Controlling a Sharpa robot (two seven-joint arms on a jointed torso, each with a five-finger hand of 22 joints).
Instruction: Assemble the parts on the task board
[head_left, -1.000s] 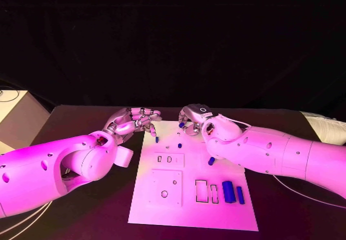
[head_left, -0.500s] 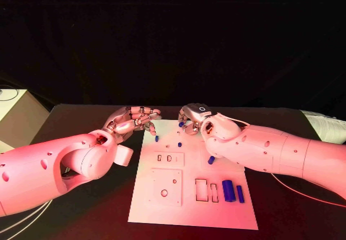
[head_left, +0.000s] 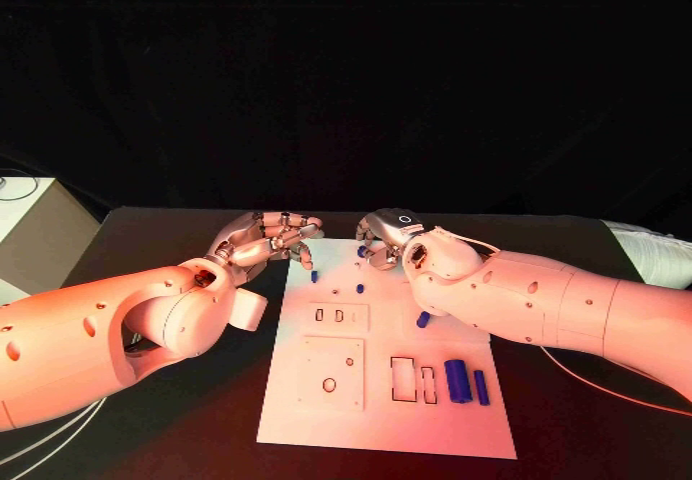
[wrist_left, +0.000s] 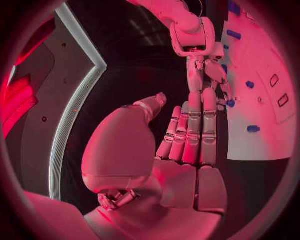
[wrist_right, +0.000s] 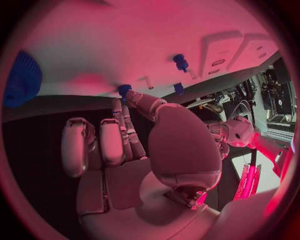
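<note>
1. Black desk (head_left: 173, 440) under coloured light, with a dark backdrop behind it and a pale cabinet (head_left: 36, 235) at the robot's far left.
2. White rectangular task board (head_left: 382, 420) lies flat in the middle of the desk, running away from the robot.
3. Blue plastic parts counted from the head camera: six clearly. Two long bars, a thick one (head_left: 456, 381) and a thin one (head_left: 480, 387), lie side by side near the board's right edge; a small peg (head_left: 423, 320) sits mid-board by the right arm; three small pegs (head_left: 359, 288) (head_left: 313, 276) are at the far end.
4. Left hand (head_left: 271, 238) hovers over the board's far left corner, fingers long and close together, holding nothing.
5. Right hand (head_left: 384, 238) is at the board's far end, fingers curled, a small blue piece (wrist_right: 124, 90) at its fingertips; whether it grips that piece I cannot tell.
</note>
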